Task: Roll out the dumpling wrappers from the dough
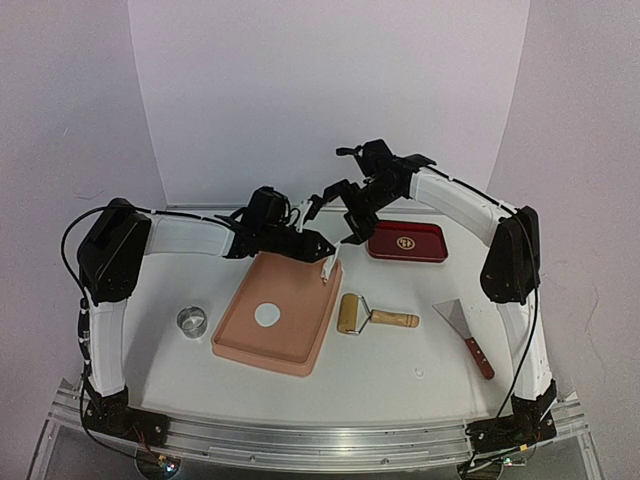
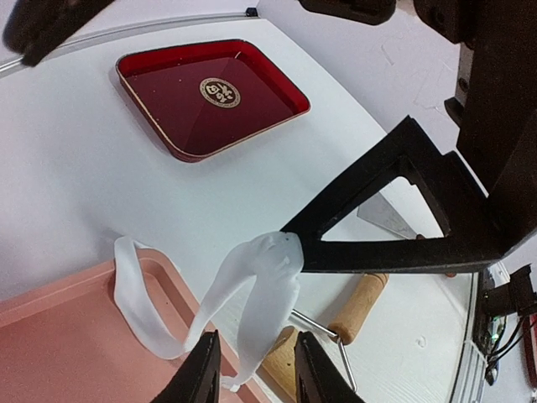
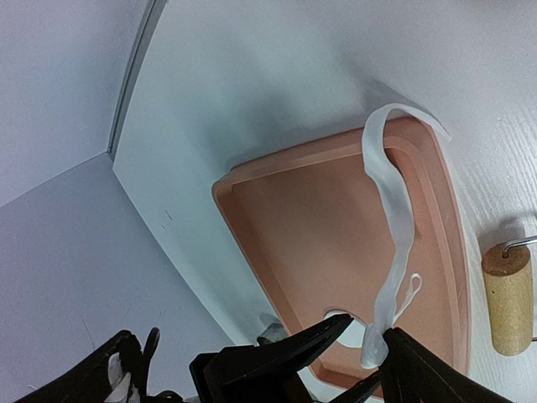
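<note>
A ragged white dough strip [image 1: 329, 264] hangs from one fingertip of my right gripper [image 1: 345, 228] over the far right corner of the pink tray [image 1: 290, 345]. In the right wrist view the right gripper [image 3: 369, 329] has its jaws apart and the strip [image 3: 394, 210] clings to one finger. My left gripper [image 2: 256, 374] is open, its two fingertips on either side of the strip's lower end [image 2: 268, 277]. One round dumpling wrapper [image 1: 266, 314] lies flat on the pink tray, and shows partly behind the fingers in the right wrist view [image 3: 352, 336].
A small metal ring [image 1: 191, 321] stands left of the pink tray. A wooden rolling pin [image 1: 365, 315] lies right of it. A scraper with a wooden handle [image 1: 467, 335] lies further right. A red tray [image 1: 407, 241] sits at the back right.
</note>
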`<action>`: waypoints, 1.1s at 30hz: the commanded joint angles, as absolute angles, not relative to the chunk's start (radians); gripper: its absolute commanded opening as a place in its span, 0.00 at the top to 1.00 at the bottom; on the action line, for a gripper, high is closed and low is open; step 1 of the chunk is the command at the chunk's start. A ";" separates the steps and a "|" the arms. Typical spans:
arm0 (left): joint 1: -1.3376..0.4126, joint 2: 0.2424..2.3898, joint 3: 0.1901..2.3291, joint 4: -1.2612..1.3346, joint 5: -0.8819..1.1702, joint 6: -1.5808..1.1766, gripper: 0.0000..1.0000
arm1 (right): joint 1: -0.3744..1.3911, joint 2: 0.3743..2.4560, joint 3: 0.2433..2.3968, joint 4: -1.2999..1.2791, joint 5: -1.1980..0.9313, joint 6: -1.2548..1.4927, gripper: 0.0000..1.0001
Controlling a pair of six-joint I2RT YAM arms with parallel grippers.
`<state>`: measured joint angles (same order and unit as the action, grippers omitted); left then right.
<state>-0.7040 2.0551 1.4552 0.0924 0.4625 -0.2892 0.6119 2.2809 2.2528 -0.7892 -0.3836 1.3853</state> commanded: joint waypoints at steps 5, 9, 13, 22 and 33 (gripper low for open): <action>-0.711 2.086 1.539 0.070 0.452 -0.277 0.81 | 0.617 2.202 2.237 -0.751 -0.395 1.402 0.02; -0.711 2.097 1.549 0.068 0.452 -0.287 0.87 | 0.617 2.199 2.239 -0.745 -0.401 1.412 0.02; -0.711 2.099 1.554 0.070 0.434 -0.285 0.94 | 0.617 2.188 2.222 -0.738 -0.406 1.416 0.02; -0.709 2.080 1.528 0.094 0.413 -0.299 1.00 | 0.617 2.150 2.156 -0.717 -0.401 1.417 0.02; -0.687 2.056 1.490 -0.028 0.320 -0.331 1.00 | 0.612 2.117 2.113 -0.711 -0.404 1.396 0.02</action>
<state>-0.6968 2.0914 1.5025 0.0232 0.3647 -0.3155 0.6075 2.1888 2.1368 -0.7293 -0.3957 1.4098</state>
